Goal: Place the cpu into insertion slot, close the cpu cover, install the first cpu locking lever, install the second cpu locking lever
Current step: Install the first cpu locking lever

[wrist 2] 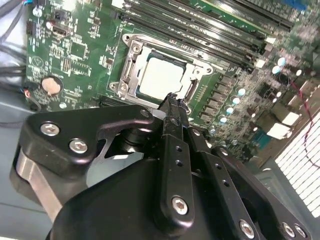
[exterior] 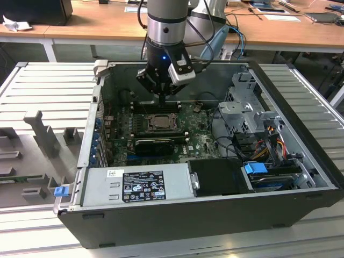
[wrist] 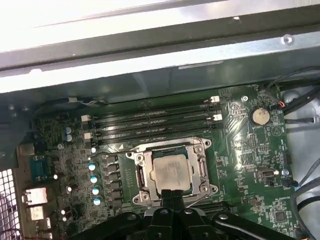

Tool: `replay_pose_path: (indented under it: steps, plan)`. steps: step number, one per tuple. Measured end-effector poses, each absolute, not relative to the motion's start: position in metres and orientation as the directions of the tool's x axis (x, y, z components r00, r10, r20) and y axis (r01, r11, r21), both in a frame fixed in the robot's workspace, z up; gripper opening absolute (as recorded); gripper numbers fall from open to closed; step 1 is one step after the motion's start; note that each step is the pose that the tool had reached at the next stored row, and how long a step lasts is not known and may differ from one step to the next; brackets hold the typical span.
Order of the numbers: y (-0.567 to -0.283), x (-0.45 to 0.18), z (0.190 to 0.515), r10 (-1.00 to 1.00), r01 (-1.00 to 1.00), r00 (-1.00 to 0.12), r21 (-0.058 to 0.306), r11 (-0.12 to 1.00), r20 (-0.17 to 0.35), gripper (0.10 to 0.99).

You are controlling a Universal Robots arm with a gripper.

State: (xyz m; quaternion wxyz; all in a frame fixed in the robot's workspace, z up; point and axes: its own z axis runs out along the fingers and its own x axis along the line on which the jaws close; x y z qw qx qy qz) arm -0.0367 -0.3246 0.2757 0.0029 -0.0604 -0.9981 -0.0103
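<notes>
Open computer case point(exterior: 161, 215): cpu point(wrist: 171, 170) seated in insertion slot point(wrist: 170, 150) (cpu cover point(wrist: 201, 167) seemingly down); gripper point(wrist: 170, 194) fingers pressed together beside it.

You have an open computer case point(exterior: 188, 220) in the middle of the exterior view, a silver power supply point(exterior: 134, 185) along its lower edge and a wooden tabletop point(exterior: 97, 21) across the top. In the first wrist view you see black memory slots point(wrist: 155, 122) and a coin battery point(wrist: 259, 116) on the green motherboard point(wrist: 250, 165).

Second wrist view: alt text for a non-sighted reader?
The cpu lies seated in the insertion slot on the green motherboard, framed by the cpu cover. The black gripper, shut, has its tip at the slot's edge.
</notes>
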Motion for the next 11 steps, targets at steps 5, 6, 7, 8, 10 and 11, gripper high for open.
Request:
replay_pose_path:
  steps: [5,6,7,8,10,11]
  plan:
    - [-0.325,-0.037,0.275,-0.046,-0.046,-0.999,0.020,0.999,0.007,0.106]
    - [-0.325,-0.037,0.275,-0.057,-0.057,-0.998,0.020,0.998,0.007,0.106]
    - [-0.325,-0.038,0.275,-0.059,-0.059,-0.998,0.021,0.998,0.007,0.106]
    - [-0.325,-0.043,0.275,-0.059,-0.059,-0.998,0.021,0.998,0.006,0.106]
    - [-0.325,-0.048,0.275,-0.059,-0.059,-0.998,0.025,0.998,0.006,0.106]
    - [-0.325,-0.051,0.275,-0.059,-0.059,-0.998,0.027,0.998,0.006,0.106]
